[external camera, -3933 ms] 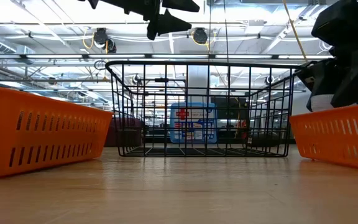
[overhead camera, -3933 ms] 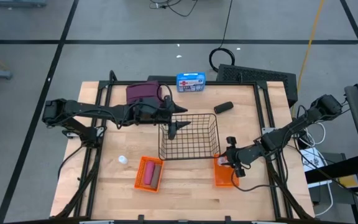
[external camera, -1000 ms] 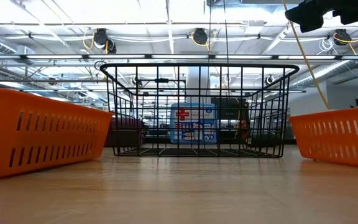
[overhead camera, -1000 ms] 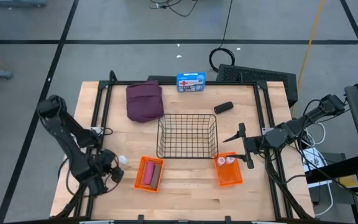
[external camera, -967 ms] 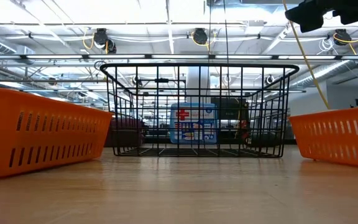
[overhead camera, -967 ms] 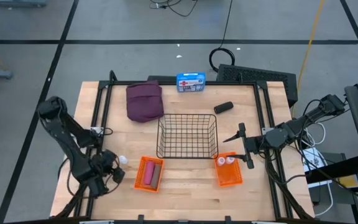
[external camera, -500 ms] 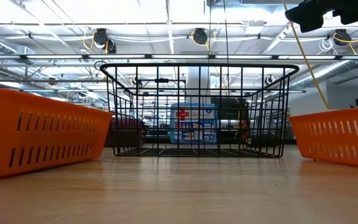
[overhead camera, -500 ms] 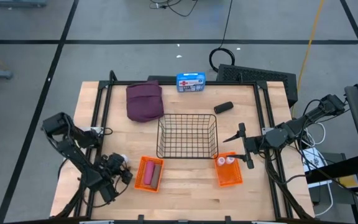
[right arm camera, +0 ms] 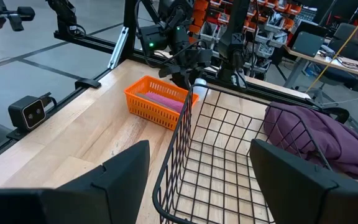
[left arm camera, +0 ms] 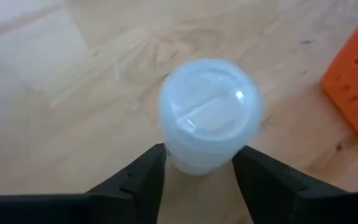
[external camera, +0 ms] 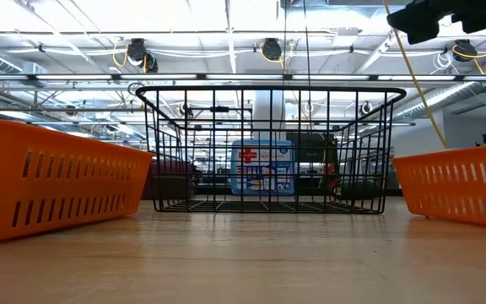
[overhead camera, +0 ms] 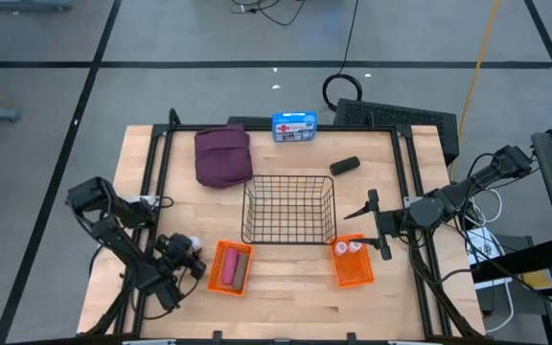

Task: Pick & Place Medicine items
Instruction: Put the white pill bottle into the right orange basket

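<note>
Two white bottles point(overhead camera: 347, 248) sitting in right orange basket point(overhead camera: 352, 272); pink cylinder point(overhead camera: 230, 269) lying in left orange basket point(overhead camera: 215, 268); maroon pouch point(overhead camera: 222, 156) and dark-grey piece point(overhead camera: 344, 165) lying behind wire basket point(overhead camera: 289, 210). Left gripper point(overhead camera: 192, 261) reaching low beside left orange basket; right gripper point(overhead camera: 373, 222) hovering beside wire basket.

Left wrist view: fingers point(left arm camera: 135, 180) closing on third white bottle point(left arm camera: 209, 114) standing upright on table point(left arm camera: 55, 99).

Right wrist view: right fingers point(right arm camera: 126, 171) standing wide apart, holding nothing.
</note>
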